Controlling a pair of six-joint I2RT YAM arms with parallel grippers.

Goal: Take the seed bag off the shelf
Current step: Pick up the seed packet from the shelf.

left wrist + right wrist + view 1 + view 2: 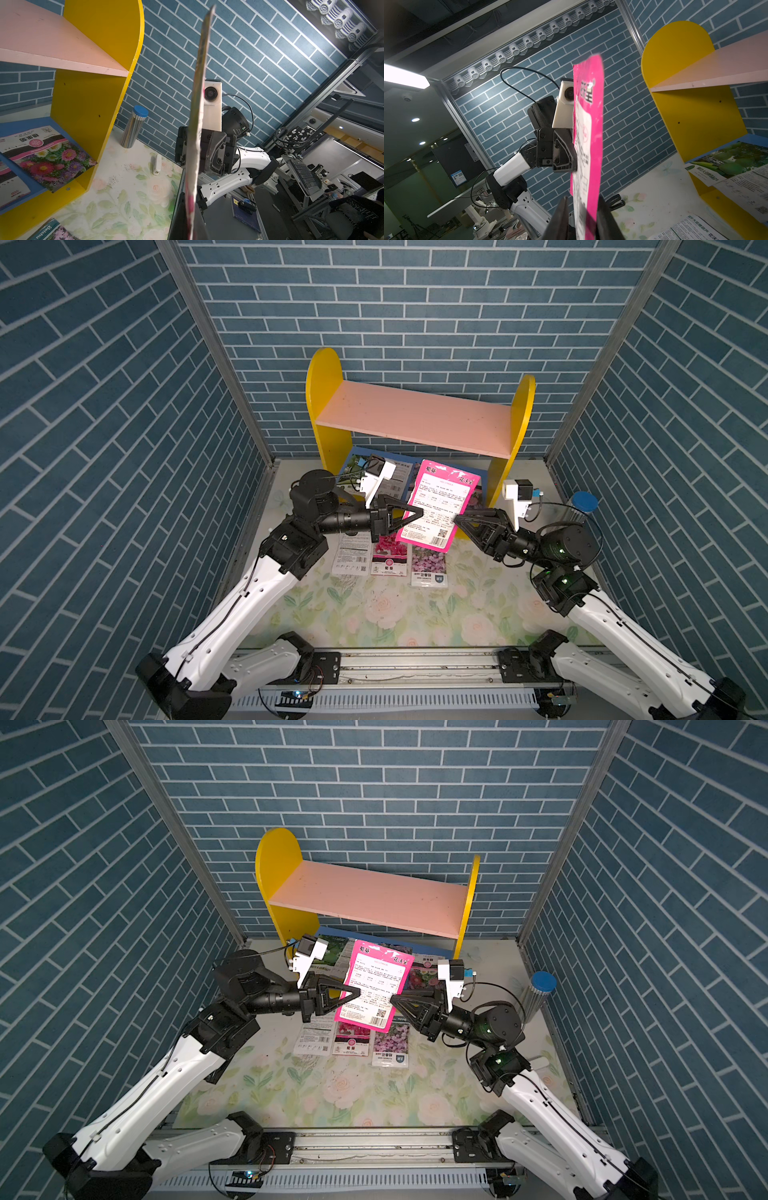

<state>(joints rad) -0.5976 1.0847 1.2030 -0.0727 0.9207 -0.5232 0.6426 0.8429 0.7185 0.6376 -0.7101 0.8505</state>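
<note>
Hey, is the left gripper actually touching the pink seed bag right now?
Touching. The right wrist view shows the left gripper with its fingers clamped on the edge of the pink seed bag, no gap.

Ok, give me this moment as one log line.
pink seed bag: in air, in front of shelf | left hand: shut on its edge | right hand: open, astride opposite edge
</note>
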